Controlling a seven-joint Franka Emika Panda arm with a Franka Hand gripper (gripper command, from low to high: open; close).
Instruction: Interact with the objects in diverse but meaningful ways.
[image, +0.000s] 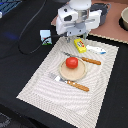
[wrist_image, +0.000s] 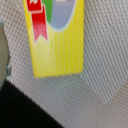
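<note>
Yellow packet (wrist_image: 56, 37) fills the wrist view, lying flat on the woven placemat (image: 95, 80); the claw (image: 80, 38) is apart, so I'd centre it across the packet's narrow width before descending.

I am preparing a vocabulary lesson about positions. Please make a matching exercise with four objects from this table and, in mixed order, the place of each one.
Column one:
1. round red tomato
2. yellow rectangular packet
3. small white carton with green-blue print
4. white tube with blue end

Column two:
A. on the dark table, off the woven placemat
B. on the round beige plate
C. just below the robot's pincer, at the placemat's far edge
D. beside the packet, toward the exterior view's right

Pairs: 1-B, 2-C, 3-A, 4-D
</note>
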